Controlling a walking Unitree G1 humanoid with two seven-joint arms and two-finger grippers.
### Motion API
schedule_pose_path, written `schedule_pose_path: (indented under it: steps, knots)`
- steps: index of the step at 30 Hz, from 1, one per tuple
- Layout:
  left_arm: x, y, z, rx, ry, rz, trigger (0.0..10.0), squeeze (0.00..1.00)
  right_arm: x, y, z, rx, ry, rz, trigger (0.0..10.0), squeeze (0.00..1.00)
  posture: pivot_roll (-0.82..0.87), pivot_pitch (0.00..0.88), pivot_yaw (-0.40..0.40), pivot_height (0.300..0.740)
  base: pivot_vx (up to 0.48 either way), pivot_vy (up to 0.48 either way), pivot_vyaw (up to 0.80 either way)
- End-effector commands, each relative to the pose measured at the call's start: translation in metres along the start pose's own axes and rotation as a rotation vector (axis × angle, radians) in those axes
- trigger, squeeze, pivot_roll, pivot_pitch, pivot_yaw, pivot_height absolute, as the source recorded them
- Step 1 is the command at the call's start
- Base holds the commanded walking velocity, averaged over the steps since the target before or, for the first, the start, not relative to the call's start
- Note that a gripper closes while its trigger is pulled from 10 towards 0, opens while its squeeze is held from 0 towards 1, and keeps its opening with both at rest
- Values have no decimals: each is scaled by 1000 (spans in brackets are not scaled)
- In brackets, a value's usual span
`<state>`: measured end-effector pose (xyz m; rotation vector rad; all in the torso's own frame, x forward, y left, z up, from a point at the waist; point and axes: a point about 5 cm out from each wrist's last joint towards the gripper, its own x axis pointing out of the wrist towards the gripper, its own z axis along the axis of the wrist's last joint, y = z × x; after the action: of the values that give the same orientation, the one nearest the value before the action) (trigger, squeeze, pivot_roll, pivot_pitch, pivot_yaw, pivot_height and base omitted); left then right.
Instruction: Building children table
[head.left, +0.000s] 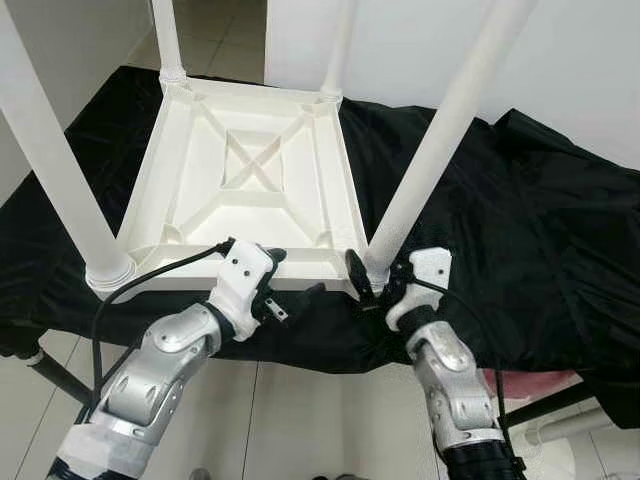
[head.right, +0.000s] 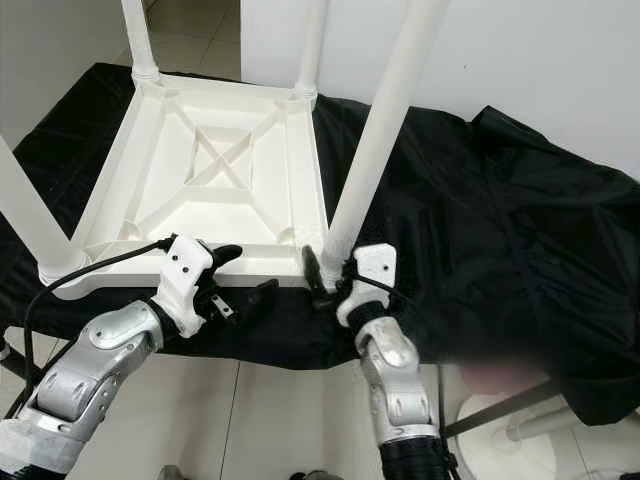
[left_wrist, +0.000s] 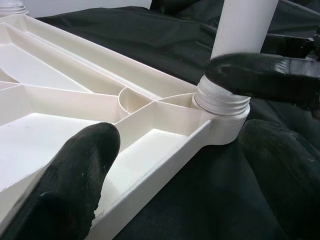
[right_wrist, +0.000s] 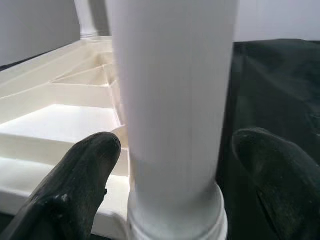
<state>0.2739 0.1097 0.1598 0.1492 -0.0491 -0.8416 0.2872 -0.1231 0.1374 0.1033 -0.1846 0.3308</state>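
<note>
A white plastic children's table (head.left: 160, 180) lies upside down on a black cloth (head.left: 520, 220), its ribbed underside facing up. Four white legs stand in its corner sockets. My right gripper (head.left: 378, 280) is at the base of the near right leg (head.left: 440, 130), with an open black finger on each side of it just above the threaded collar (left_wrist: 220, 100). My left gripper (head.left: 295, 275) is open at the table's front rim (left_wrist: 165, 160). One finger (left_wrist: 75, 190) is over the ribbed underside and the other is over the cloth.
The near left leg (head.left: 50, 170) rises steeply at the left, and two far legs (head.left: 165, 40) stand at the back. The cloth hangs over the support's front edge, with tiled floor (head.left: 300, 420) below. A dark metal frame bar (head.left: 50, 372) and a white pipe (head.left: 560, 425) are underneath.
</note>
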Motion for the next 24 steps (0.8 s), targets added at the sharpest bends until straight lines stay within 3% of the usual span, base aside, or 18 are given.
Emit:
schedule_pose_path:
  steps: [1,4,6,9,15,18,24]
  knots:
    - [0,-4,0,2,-3,-24,10000,0,-7,-7,-3,0,14,52,10000,0,50,77,-124,740,0,0,0]
    - [0,-4,-1,2,-3,-26,10000,0,-11,-13,-4,-6,23,99,10000,0,44,71,-125,740,0,0,0]
    - [4,-5,-1,1,-8,-31,10000,0,-14,-27,-4,-59,63,241,10000,0,42,58,-126,740,0,0,0]
    - [7,-7,0,-1,-14,-39,10000,0,-11,-40,0,-99,97,328,10000,0,45,52,-126,740,0,0,0]
    - [8,-15,-1,-11,-19,-58,10000,0,1,-50,6,-141,113,382,10000,0,54,42,-130,740,0,0,0]
    - [9,-18,-1,-16,-21,-61,10000,0,8,-50,6,-145,121,408,10000,0,56,41,-133,740,0,0,0]
    - [10,-17,-1,-16,-24,-57,10000,0,27,-33,-5,-124,152,495,10000,0,62,31,-132,740,0,0,0]
